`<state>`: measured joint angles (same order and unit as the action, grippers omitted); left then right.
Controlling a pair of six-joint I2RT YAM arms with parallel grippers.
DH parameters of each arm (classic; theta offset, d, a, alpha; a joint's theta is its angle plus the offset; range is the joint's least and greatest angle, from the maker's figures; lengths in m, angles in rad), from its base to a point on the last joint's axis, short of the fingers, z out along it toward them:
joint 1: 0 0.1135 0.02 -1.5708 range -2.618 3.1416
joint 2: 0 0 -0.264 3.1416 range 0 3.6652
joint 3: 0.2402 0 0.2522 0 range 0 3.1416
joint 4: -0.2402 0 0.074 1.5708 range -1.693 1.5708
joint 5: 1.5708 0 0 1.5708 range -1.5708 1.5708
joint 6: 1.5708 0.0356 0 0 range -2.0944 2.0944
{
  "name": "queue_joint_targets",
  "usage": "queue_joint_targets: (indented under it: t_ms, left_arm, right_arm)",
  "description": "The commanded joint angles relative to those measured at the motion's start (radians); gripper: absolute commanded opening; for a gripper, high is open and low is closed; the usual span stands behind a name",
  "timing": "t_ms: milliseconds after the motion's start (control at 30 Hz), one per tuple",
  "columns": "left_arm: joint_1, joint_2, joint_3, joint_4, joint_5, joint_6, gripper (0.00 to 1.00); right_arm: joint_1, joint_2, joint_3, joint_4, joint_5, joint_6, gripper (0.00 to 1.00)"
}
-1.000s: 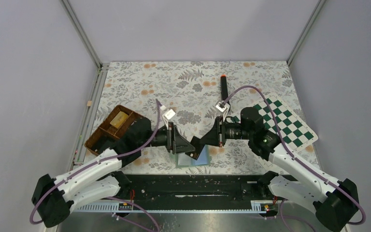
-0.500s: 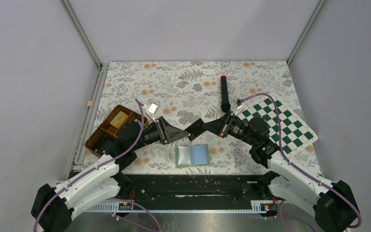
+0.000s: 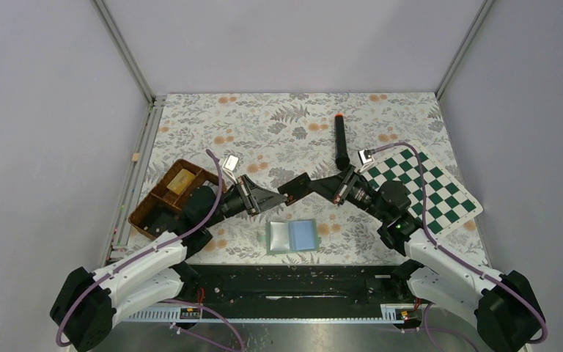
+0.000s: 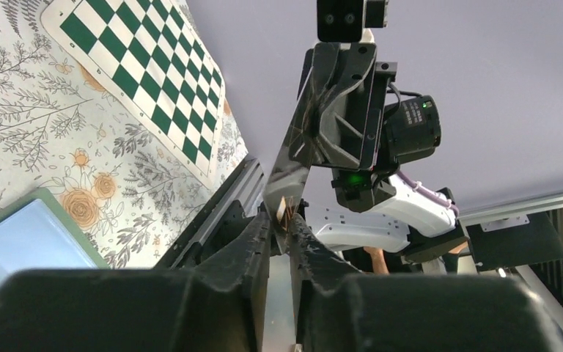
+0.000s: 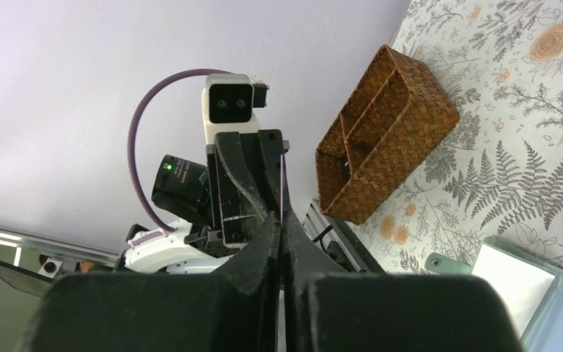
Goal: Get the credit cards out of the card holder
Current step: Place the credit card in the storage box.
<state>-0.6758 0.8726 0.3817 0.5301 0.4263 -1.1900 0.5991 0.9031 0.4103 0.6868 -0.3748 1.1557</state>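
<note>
The card holder (image 3: pixel 292 236) lies open and flat on the floral cloth near the front edge, showing pale green and light blue panels; it also shows in the left wrist view (image 4: pixel 29 235) and the right wrist view (image 5: pixel 528 286). One dark grey credit card (image 3: pixel 295 187) hangs in the air above and behind it. My right gripper (image 3: pixel 302 186) is shut on it from the right. My left gripper (image 3: pixel 281 199) is closing its jaws on the card's opposite edge (image 4: pixel 287 176). In the right wrist view my right gripper (image 5: pixel 280 220) grips the card edge-on.
A brown divided wicker tray (image 3: pixel 163 202) with a yellowish-tan block (image 3: pixel 180 180) stands at the left. A green chessboard (image 3: pixel 429 187) lies at the right. A black marker with a red tip (image 3: pixel 341 143) lies behind the grippers.
Both grippers lifted from the card holder, the right one carrying the card up and back. The left gripper was open and is now closing on the card's free edge.
</note>
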Motion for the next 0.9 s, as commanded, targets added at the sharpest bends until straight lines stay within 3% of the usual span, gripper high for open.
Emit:
queue_joint_targets:
  t_ms: [0, 67, 167, 300, 367, 400, 600, 867]
  left_arm:
    - [0.004, 0.015, -0.003, 0.127, -0.028, -0.039, 0.08]
    - [0.005, 0.011, -0.003, 0.124, -0.044, -0.043, 0.0]
    - [0.011, -0.013, 0.001, 0.09, -0.061, -0.024, 0.0]
    - [0.069, -0.078, 0.038, -0.098, -0.054, 0.048, 0.0]
    - [0.136, -0.134, 0.069, -0.263, -0.037, 0.097, 0.0]
    - [0.181, -0.166, 0.082, -0.342, -0.024, 0.124, 0.0]
    - [0.524, -0.297, 0.245, -0.938, 0.035, 0.414, 0.0]
    - [0.998, -0.239, 0.369, -1.309, 0.096, 0.672, 0.0]
  right_arm:
    - [-0.005, 0.003, -0.017, 0.066, 0.021, 0.021, 0.01]
    - [-0.004, -0.001, -0.02, 0.052, 0.023, 0.012, 0.05]
    - [-0.004, -0.011, -0.02, 0.02, 0.024, -0.011, 0.2]
    - [-0.004, -0.055, -0.002, -0.091, 0.049, -0.078, 0.65]
    - [-0.005, -0.09, 0.007, -0.152, 0.067, -0.121, 0.95]
    - [-0.005, -0.11, 0.01, -0.182, 0.076, -0.142, 0.99]
    - [-0.006, -0.193, 0.01, -0.303, 0.103, -0.252, 0.99]
    - [-0.018, -0.152, 0.04, -0.337, 0.007, -0.305, 0.99]
